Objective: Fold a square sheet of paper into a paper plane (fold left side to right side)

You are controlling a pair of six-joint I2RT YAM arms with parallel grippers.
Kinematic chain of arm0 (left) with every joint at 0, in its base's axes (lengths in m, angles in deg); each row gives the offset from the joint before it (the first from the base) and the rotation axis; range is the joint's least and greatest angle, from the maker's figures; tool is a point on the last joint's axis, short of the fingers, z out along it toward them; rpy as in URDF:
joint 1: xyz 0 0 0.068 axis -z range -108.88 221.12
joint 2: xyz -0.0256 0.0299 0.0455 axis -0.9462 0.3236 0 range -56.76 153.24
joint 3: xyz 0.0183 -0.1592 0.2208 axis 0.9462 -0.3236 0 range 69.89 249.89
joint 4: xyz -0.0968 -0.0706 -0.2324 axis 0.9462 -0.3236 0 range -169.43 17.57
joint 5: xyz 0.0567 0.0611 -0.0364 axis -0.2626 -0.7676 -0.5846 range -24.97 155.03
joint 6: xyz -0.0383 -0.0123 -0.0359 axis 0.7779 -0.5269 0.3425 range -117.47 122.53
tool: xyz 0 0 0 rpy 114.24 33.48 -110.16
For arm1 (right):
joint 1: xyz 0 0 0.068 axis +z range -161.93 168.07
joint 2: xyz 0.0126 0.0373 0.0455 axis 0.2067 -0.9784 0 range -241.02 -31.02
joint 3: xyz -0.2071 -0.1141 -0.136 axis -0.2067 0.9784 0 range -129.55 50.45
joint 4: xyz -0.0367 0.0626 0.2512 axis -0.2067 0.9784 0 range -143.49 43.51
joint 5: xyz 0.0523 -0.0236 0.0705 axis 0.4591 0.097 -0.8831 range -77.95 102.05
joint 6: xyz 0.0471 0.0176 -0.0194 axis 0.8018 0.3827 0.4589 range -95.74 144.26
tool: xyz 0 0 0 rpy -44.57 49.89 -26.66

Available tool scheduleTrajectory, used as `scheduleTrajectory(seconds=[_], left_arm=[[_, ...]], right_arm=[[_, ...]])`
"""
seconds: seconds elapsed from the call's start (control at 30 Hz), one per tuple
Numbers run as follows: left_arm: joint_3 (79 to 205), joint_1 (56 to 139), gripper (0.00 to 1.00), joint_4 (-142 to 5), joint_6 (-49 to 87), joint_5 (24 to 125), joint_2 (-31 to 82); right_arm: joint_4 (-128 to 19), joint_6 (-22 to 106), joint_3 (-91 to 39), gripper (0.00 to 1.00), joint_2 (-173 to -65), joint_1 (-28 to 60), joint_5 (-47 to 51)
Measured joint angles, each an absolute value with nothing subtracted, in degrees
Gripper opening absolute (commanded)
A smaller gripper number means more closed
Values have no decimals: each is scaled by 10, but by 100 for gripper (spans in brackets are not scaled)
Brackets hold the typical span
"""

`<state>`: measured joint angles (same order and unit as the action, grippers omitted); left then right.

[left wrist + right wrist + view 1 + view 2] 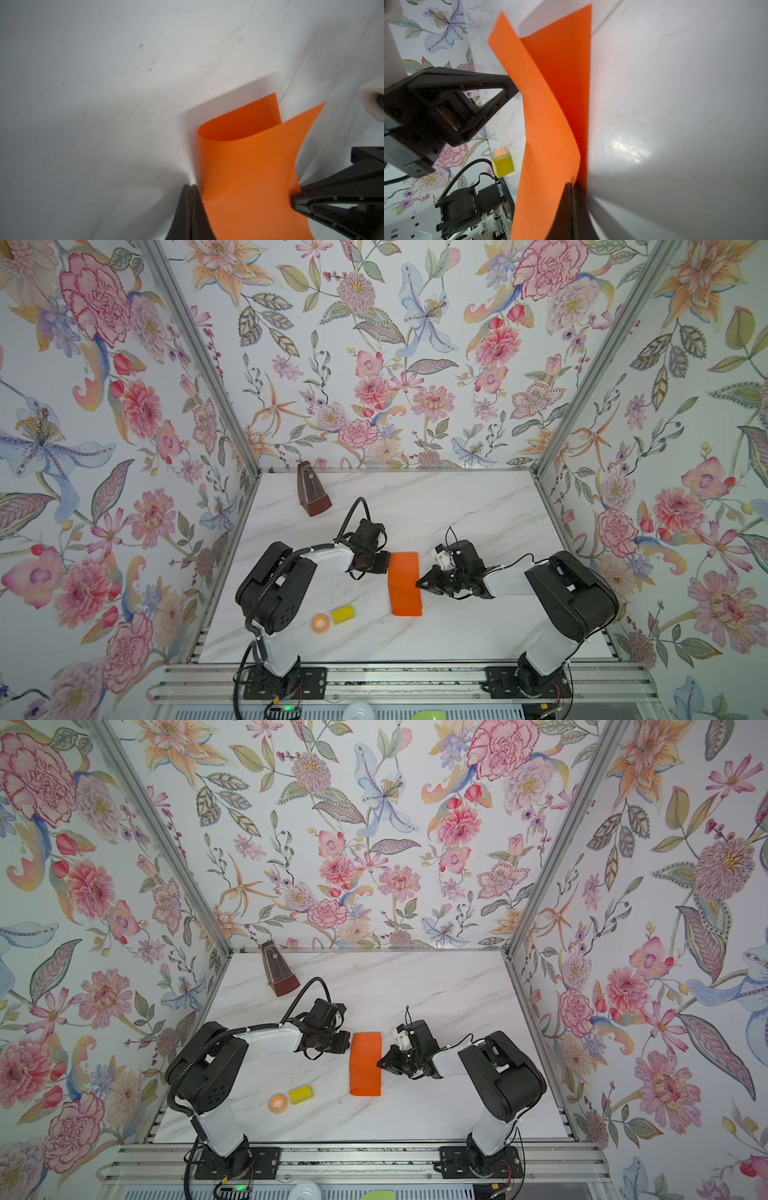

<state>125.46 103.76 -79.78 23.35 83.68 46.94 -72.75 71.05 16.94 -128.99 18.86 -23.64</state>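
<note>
Though doubled, paper (405, 585) w/ rounded fold

No legible text anywhere.

Floral wallpaper walls (374, 344) (pink, orange, blue blooms) with aluminium corner posts (200, 356) around a white marble tabletop (457, 510).

Noting a brown metronome (311, 489) standing upright near the far left corner of the white marble table (478, 510). Seeing a yellow block (343, 614) and an orange tape ring (320, 622) lying just beside each other toward the front left corner.
</note>
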Motion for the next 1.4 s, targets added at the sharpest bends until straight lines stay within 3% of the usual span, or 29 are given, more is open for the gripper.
scheduleTrajectory(seconds=[0.57, 1.13, 1.4], left_arm=[[1265, 1053, 5, -772, 258, 903, 472], [1306, 1026, 2, -807, 228, 812, 507], [1290, 1024, 3, -810, 230, 820, 488]], right_arm=[[-728, 713, 172, 0, -1288, 189, -237], [-726, 713, 172, 0, -1286, 189, -233], [-723, 713, 172, 0, -1285, 189, -233]])
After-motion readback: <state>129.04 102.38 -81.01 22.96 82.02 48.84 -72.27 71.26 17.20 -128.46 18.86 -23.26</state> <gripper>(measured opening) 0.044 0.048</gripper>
